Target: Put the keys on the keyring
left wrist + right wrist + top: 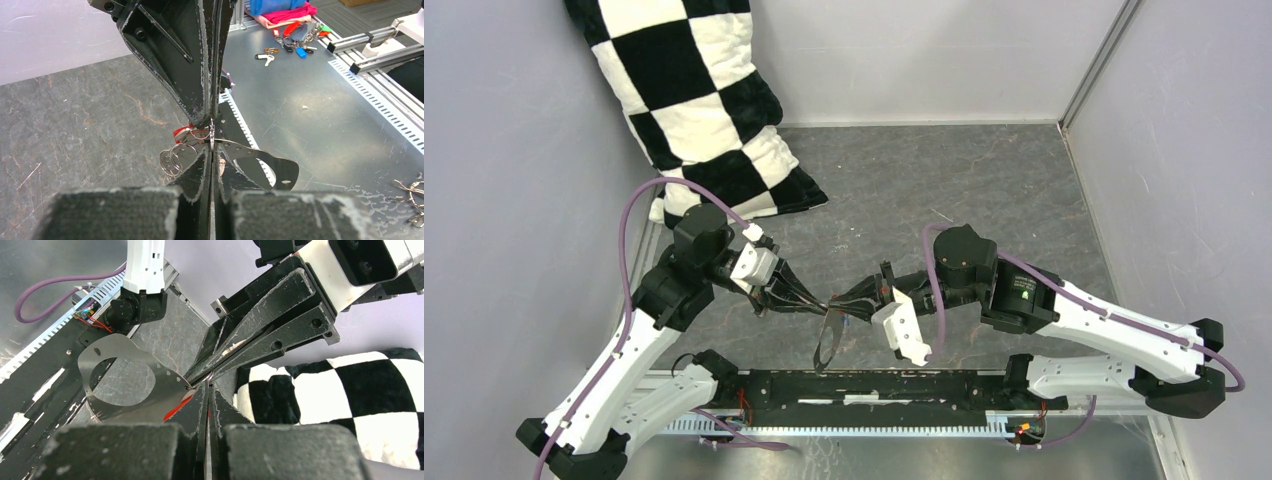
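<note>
Both grippers meet tip to tip above the table's near middle. My left gripper (827, 302) (212, 148) is shut on the keyring (280, 165), a flat grey band with small holes. The keyring's loop (827, 345) hangs below the two grippers and spreads wide in the right wrist view (160, 385). My right gripper (850, 303) (206, 386) is shut, with the red key (181, 132) (176, 410) at its tips. A thin wire ring hangs between the two sets of tips. Small wire rings (171, 160) dangle beside the band. How the key sits on the band is hidden by the fingers.
A black-and-white checked pillow (704, 100) leans in the far left corner. Grey walls close three sides. The black base rail (874, 385) runs along the near edge. On the metal bench beyond lie spare keys and tags (292, 44) and more wire rings (412, 192).
</note>
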`<action>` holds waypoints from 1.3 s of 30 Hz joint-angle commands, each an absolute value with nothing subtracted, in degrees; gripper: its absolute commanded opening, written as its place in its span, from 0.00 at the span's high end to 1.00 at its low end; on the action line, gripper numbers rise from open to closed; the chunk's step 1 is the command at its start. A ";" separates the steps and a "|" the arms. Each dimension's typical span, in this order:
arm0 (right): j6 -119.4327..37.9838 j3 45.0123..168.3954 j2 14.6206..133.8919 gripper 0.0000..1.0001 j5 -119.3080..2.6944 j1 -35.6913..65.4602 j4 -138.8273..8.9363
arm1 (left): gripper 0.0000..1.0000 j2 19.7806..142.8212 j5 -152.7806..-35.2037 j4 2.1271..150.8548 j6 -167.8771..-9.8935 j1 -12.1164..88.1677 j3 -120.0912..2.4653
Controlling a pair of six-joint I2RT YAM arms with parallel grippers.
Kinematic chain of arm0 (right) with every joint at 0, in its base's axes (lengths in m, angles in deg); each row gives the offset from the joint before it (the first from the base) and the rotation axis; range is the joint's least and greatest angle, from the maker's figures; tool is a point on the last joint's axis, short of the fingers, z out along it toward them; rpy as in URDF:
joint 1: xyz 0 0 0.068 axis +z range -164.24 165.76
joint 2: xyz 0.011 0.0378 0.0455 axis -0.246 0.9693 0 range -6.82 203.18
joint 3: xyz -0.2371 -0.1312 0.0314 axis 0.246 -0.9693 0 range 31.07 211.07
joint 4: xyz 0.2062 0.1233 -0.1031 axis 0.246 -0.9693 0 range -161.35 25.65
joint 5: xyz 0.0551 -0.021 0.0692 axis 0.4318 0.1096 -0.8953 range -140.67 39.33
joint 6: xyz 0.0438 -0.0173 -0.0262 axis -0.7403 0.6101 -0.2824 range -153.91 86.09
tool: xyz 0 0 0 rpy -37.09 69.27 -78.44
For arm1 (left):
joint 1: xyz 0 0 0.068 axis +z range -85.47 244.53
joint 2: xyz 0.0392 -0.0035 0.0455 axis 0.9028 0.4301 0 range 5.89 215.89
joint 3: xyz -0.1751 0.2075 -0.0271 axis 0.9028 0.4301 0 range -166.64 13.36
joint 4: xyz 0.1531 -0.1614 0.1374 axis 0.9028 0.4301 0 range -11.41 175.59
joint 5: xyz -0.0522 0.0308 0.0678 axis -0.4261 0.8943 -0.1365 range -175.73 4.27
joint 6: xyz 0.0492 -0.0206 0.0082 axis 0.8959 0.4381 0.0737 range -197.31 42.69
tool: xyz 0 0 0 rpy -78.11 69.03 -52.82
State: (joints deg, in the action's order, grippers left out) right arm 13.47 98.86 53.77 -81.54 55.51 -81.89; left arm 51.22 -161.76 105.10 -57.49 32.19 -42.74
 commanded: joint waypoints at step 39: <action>24.16 105.40 60.38 0.99 -87.67 55.63 -82.77 | 0.98 50.82 -165.18 104.00 -55.26 32.01 -44.17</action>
